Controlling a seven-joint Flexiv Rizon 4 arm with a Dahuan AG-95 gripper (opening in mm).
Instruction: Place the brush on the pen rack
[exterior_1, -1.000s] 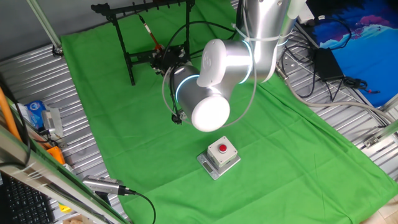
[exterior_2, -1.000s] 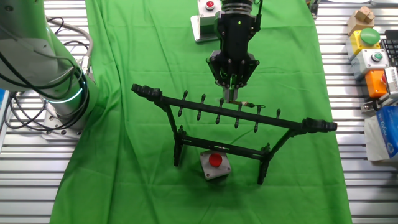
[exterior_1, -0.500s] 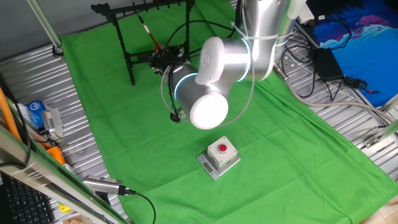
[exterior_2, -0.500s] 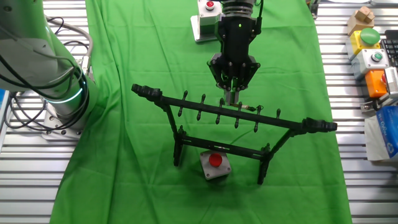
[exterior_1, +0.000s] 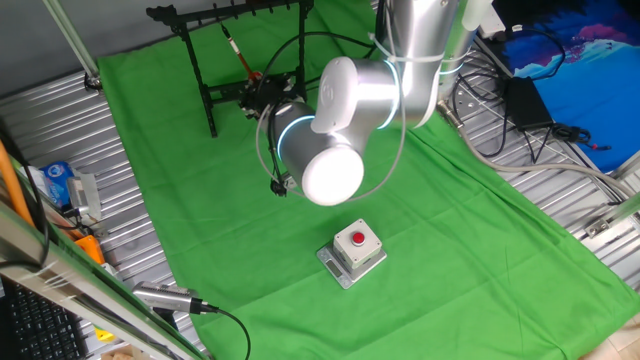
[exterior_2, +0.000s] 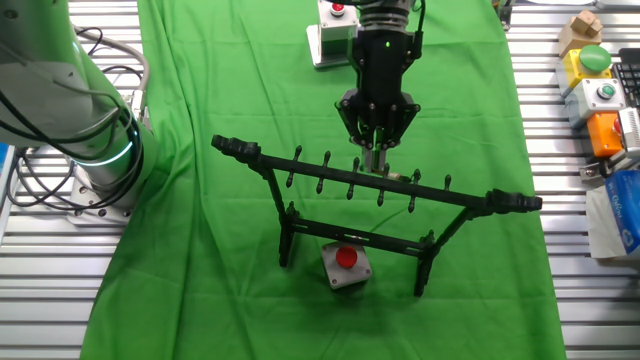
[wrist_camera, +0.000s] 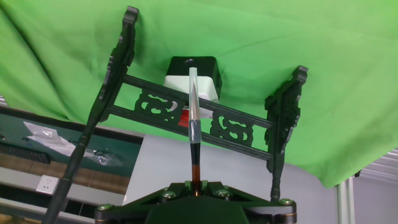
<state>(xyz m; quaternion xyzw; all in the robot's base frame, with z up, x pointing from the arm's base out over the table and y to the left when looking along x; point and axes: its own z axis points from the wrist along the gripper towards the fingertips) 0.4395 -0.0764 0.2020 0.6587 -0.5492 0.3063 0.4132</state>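
Observation:
My gripper (exterior_2: 376, 160) is shut on the brush and holds it at the top bar of the black pen rack (exterior_2: 462, 196). In the hand view the brush (wrist_camera: 193, 124) sticks straight out from between my fingers (wrist_camera: 196, 184), reddish-brown at the grip and pale at the tip, pointing over the rack's crossbar (wrist_camera: 155, 104). In the one fixed view the brush (exterior_1: 243, 58) slants up from the gripper (exterior_1: 262, 90) towards the rack (exterior_1: 230, 12) at the far end of the green cloth. In the other fixed view only a small piece of the brush (exterior_2: 395, 173) shows by the pegs.
A grey box with a red button (exterior_1: 352, 250) stands on the green cloth; in the other fixed view one (exterior_2: 345, 265) sits under the rack and another (exterior_2: 335, 15) behind the gripper. The robot base (exterior_2: 70, 110) is at the left. Boxes lie off the cloth's sides.
The gripper with the brush has edged a little closer to the rack's top bar. The grip on the brush is unchanged.

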